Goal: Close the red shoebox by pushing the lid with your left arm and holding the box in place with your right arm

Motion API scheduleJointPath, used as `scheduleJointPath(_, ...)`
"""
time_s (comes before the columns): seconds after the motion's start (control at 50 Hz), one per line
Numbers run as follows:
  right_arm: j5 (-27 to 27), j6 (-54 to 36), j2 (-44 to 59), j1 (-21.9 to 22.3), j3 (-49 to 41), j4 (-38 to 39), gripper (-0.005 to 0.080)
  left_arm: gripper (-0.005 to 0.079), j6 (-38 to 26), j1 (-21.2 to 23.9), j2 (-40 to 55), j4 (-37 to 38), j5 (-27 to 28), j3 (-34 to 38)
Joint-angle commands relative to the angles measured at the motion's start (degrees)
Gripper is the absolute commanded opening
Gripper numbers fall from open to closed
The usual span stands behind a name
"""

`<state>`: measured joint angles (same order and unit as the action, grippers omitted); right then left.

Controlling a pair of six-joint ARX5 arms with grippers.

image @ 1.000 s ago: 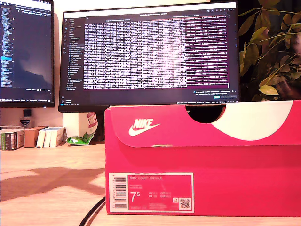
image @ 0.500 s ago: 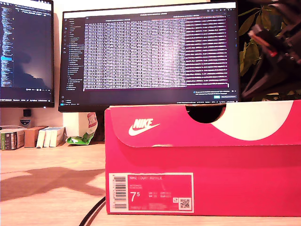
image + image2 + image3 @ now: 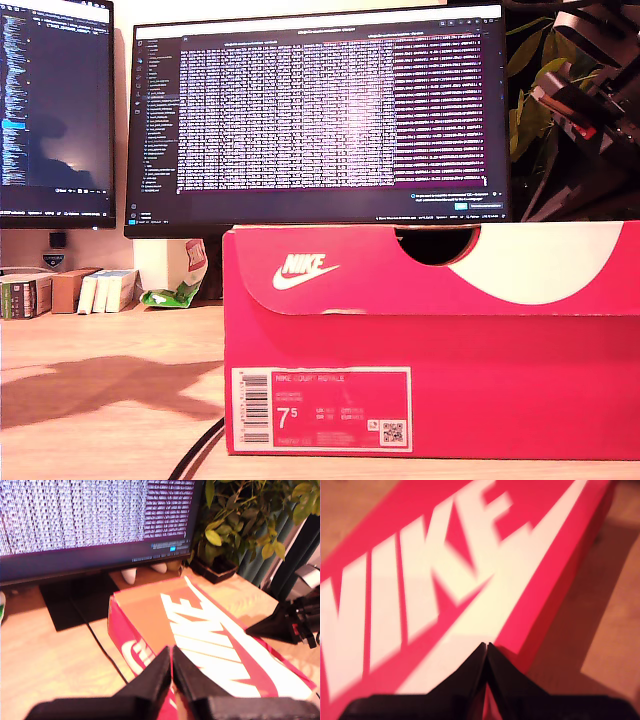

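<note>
The red shoebox [image 3: 450,380] stands on the wooden desk [image 3: 100,400], filling the exterior view's right half. Its lid [image 3: 520,270] lies down flat over the box. From the first wrist view I look along the lid's white lettering [image 3: 210,630]; my first gripper [image 3: 171,651] is shut, empty, above the lid's near end. My second gripper [image 3: 486,645] is also shut and empty, close above the lid [image 3: 420,595] near one long edge. It also shows as a dark wedge [image 3: 280,625] over the lid's side. An arm [image 3: 580,95] hangs above the box at the exterior view's upper right.
Two monitors [image 3: 320,110] stand behind the box, with a potted plant [image 3: 570,150] at the exterior view's right. Small boxes [image 3: 60,290] and a green-white bag [image 3: 180,285] sit at that view's left. A black cable [image 3: 200,450] runs beside the shoebox.
An arm has come into the exterior view's upper right above the box, where none showed earlier. The shadow on the desk has barely shifted. The box has not moved, but the lid has sunk slightly.
</note>
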<state>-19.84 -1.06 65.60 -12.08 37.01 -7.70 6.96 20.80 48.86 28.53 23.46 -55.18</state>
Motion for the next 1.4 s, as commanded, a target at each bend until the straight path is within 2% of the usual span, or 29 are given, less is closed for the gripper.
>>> scheduleJointPath(0.0, 1.27, 1.11, -2.38, 0.09, -0.90, 2.93, -0.0013, -0.0019, -1.62, -0.22, -0.81, 0.02, -0.37, -0.46)
scheduleJointPath(0.26, 12.48, -1.68, -9.90, 0.15, -0.92, 5.31, -0.0013, -0.0019, -7.34, -0.42, -4.13, 1.27, -10.86, -0.15)
scheduleJointPath(0.46, 17.92, -2.45, -13.70, 1.33, -0.94, 8.74, -0.0013, -0.0019, -10.54, -3.96, -8.02, 0.50, -12.98, 2.01)
scheduleJointPath(0.58, 17.97, -2.86, -15.74, 4.17, -1.07, 9.14, -0.0013, -0.0019, -11.39, -7.32, -9.97, -1.29, -12.50, 4.33)
scheduleJointPath(0.84, 17.84, -3.19, -22.58, 8.39, -3.56, 10.21, -0.0013, -0.0019, -12.57, -12.76, -14.38, -6.60, -6.62, 9.73)
scheduleJointPath(1.04, 15.23, -5.25, -27.56, 9.42, -6.73, 10.54, -0.0013, -0.0019, -13.05, -15.50, -17.22, -7.17, -3.45, 13.07)
scheduleJointPath(1.24, 12.87, -5.40, -32.57, 9.57, -9.29, 11.26, -0.0013, -0.0019, -14.86, -18.38, -23.08, -8.63, -3.04, 19.08)
scheduleJointPath(1.38, 12.92, -5.22, -35.87, 9.94, -10.58, 9.27, -0.0013, -0.0019, -11.34, -20.33, -26.95, -11.08, -3.39, 22.40)
